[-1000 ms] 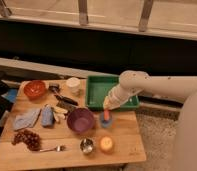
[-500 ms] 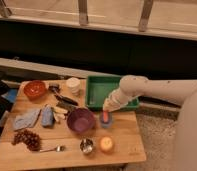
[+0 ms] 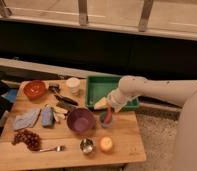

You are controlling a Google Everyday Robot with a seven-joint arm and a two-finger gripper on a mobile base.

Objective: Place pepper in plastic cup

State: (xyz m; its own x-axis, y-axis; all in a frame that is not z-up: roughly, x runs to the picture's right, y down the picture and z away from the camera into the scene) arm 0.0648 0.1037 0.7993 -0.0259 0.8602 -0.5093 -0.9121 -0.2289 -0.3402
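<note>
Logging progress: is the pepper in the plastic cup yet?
In: the pepper stands inside the plastic cup, with the gripper directly above.

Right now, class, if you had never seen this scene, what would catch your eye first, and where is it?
The big white robot arm sweeps in from the right, its gripper hanging just above the light-blue plastic cup near the table's middle. A red-orange pepper pokes out of that cup. Beside it on the left sits the purple bowl, with the green tray behind.
</note>
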